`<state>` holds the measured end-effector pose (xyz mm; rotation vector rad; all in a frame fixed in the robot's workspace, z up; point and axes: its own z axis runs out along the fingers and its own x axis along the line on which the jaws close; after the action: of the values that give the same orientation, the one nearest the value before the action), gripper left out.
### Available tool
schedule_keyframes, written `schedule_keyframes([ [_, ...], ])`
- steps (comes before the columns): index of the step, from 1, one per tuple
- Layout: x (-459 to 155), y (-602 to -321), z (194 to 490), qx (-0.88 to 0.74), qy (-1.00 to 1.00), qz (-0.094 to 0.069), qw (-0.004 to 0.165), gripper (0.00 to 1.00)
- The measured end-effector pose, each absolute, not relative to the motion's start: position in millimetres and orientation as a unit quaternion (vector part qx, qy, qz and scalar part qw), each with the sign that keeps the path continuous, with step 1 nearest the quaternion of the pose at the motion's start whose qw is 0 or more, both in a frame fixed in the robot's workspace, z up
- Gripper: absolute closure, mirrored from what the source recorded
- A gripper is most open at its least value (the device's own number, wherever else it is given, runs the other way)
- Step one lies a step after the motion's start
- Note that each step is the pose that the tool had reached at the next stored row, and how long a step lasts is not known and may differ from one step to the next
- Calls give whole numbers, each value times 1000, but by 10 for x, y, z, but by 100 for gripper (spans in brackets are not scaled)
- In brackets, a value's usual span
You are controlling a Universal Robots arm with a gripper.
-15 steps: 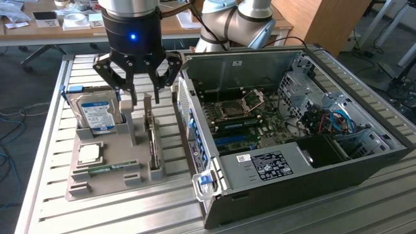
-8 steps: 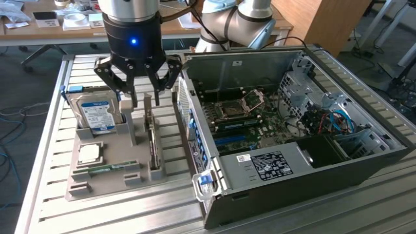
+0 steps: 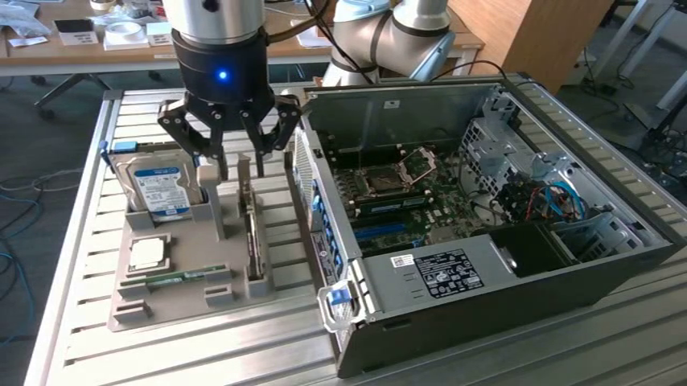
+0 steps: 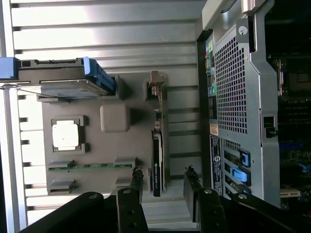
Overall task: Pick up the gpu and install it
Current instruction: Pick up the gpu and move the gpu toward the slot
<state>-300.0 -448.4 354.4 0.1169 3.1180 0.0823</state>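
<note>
The gpu (image 3: 251, 229) is a thin dark card standing on edge in a slot of the grey parts holder (image 3: 177, 310), its pale metal bracket at the far end. My gripper (image 3: 236, 167) hangs just above that end, open, with nothing between its fingers. In the wrist view the gpu (image 4: 156, 155) lies below the gripper (image 4: 164, 178), roughly between the two black fingertips (image 4: 136, 177) but nearer one of them. The open computer case (image 3: 601, 281) lies to the exterior view's right, its motherboard (image 3: 403, 197) exposed.
In the holder stand a blue-labelled hard drive (image 3: 161, 189), a square processor (image 3: 147, 253) and a green RAM stick (image 3: 177, 279). The case's perforated back wall (image 4: 233, 92) sits close beside the gpu. Everything rests on a slatted metal table (image 3: 215, 354).
</note>
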Motion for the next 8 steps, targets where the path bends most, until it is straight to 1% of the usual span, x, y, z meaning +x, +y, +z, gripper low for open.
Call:
schedule_keyframes([
  [8, -2986, -4484, 3514, 38, 999, 27, 10, 53],
])
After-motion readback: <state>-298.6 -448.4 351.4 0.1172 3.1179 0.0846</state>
